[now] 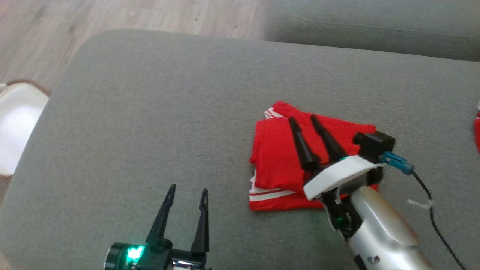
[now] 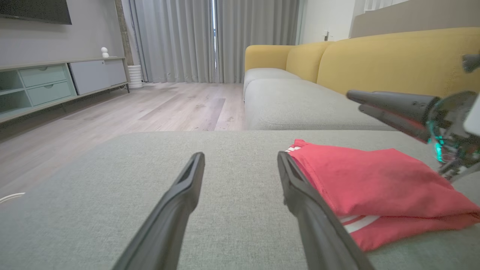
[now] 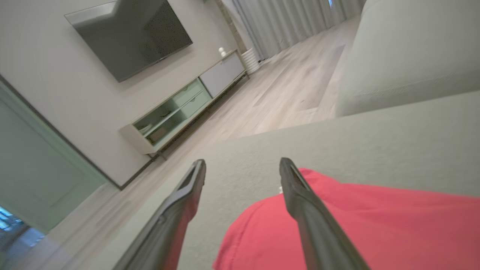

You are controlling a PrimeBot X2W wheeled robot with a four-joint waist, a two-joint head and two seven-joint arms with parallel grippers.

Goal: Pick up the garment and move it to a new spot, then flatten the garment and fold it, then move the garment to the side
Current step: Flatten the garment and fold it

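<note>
The garment (image 1: 279, 157) is red with white stripes and lies folded into a compact stack on the grey cushion (image 1: 150, 112). My right gripper (image 1: 302, 118) hovers just above it, fingers apart and empty. From the right wrist view the red cloth (image 3: 356, 228) lies under and beside the open right gripper (image 3: 242, 163). My left gripper (image 1: 187, 188) is open near the front edge, left of the garment and apart from it. In the left wrist view the left gripper (image 2: 240, 155) stands beside the garment (image 2: 375, 183), with the right gripper's fingers (image 2: 390, 103) above the cloth.
A second grey cushion (image 1: 375, 26) lies beyond a gap at the back right. Wooden floor (image 1: 112, 17) lies past the far edge. A white object (image 1: 15, 123) sits off the left side. Something red (image 1: 477, 133) shows at the right edge. A black cable (image 1: 431, 202) trails from the right wrist.
</note>
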